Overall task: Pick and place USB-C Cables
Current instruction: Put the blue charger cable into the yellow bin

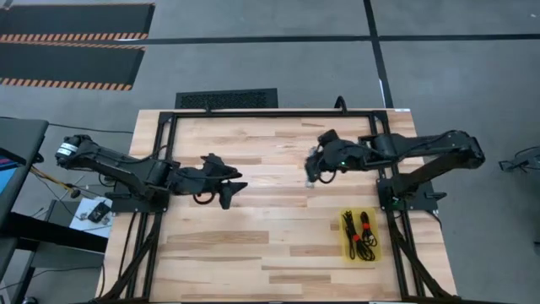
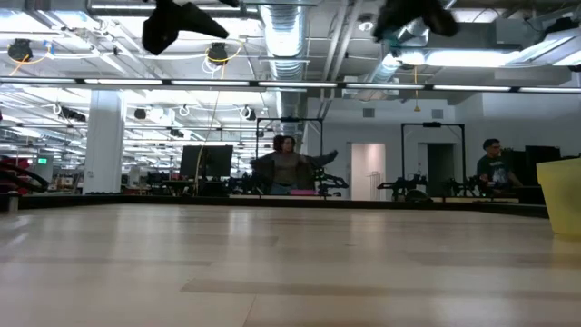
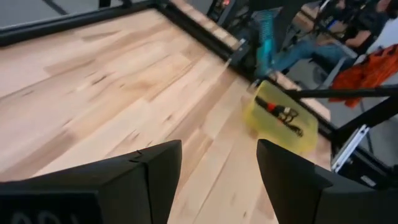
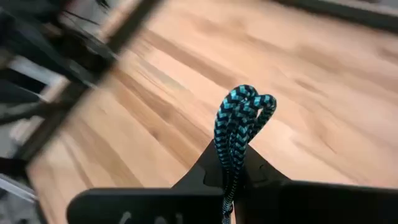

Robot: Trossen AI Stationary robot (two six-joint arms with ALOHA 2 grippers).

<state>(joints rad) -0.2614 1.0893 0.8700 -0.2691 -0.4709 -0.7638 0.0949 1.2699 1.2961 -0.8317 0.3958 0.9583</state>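
Wide workshop hall beyond, with ducts overhead and people (image 2: 287,169) far off at benches. Below that, pale wood table (image 1: 253,245), framed in black rail, mostly bare.

Left arm moving over the table's left half, left claw (image 1: 229,190) held off the surface, fingers spread apart with nothing between them.

Right arm reaching in from the right, right claw (image 1: 314,167) lifted above the table's middle, clamped on the blue cable (image 4: 239,127). Seen from the right wrist, a folded loop of teal-and-black braid sticking out past the closed fingertips, long axis running along the fingers, clear of the wood.

Yellow tray (image 1: 377,244) near the table's front right, close to the right arm's base. Inside, black cables (image 1: 352,236) with a red tie (image 1: 367,225) showing, laid lengthwise along the tray; exact count hard to tell.

Key relation for the coming move: tray lies toward the front and right of the right claw, well apart from it, and far nearer this arm than the left one. Likely calls for swinging back toward the base, lining the hanging cable with the tray's long side, then lowering before letting go. Risk, as a guess: dangling end catching the tray wall or draping over the rim.

No other loose cable visible on the table.
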